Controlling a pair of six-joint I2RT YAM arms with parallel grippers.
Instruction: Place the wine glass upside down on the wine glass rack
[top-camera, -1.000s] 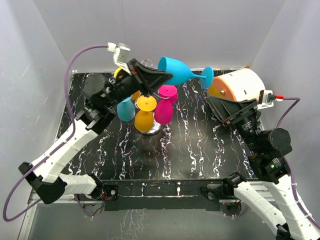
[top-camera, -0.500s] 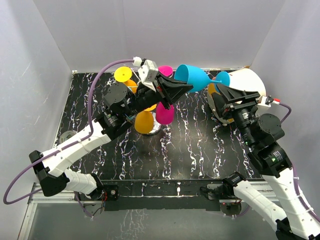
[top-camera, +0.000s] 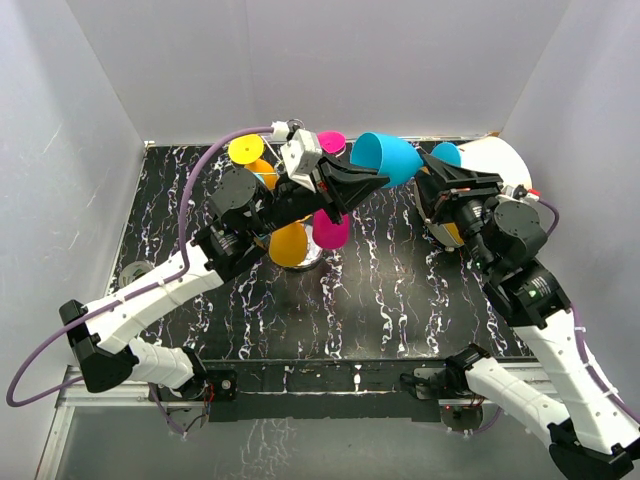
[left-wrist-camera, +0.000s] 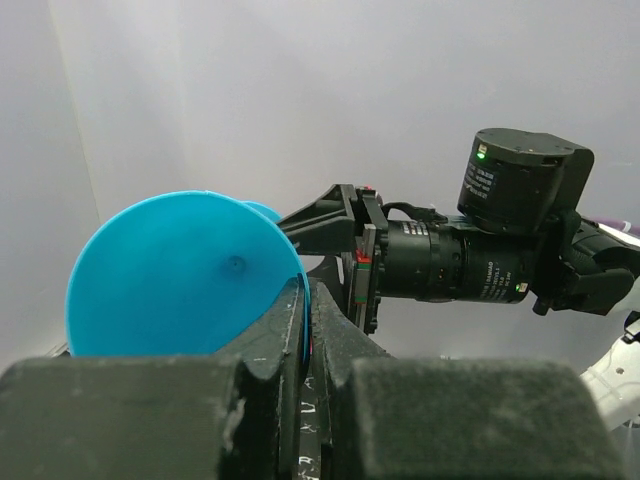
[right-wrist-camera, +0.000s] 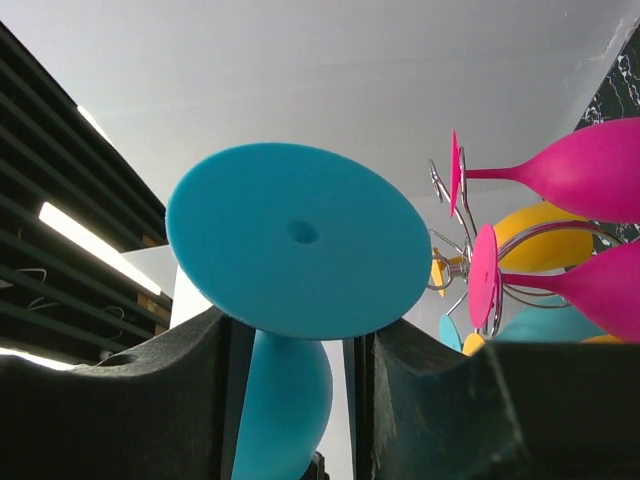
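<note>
The blue wine glass (top-camera: 388, 160) hangs on its side in the air, right of the rack, with its foot (top-camera: 446, 155) pointing right. My left gripper (top-camera: 372, 178) is shut on the bowl's rim; the left wrist view shows the thin blue wall (left-wrist-camera: 180, 275) pinched between the pads (left-wrist-camera: 308, 300). My right gripper (top-camera: 432, 178) straddles the stem just behind the foot (right-wrist-camera: 300, 240). Its fingers (right-wrist-camera: 295, 350) stand on both sides, with a slim gap still showing on one side. The silver wire wine glass rack (top-camera: 305, 262) stands at the back left of centre.
Pink (top-camera: 330, 228) and yellow (top-camera: 288, 243) glasses hang upside down on the rack, their feet caught in the scroll arms (right-wrist-camera: 447, 235). A white-and-orange cylinder (top-camera: 490, 160) lies at the back right, behind my right arm. White walls close in the black marbled table (top-camera: 380, 300).
My left arm carried the blue glass to the right. My right gripper swung in from the cylinder and came round the stem, its jaws narrowing.
</note>
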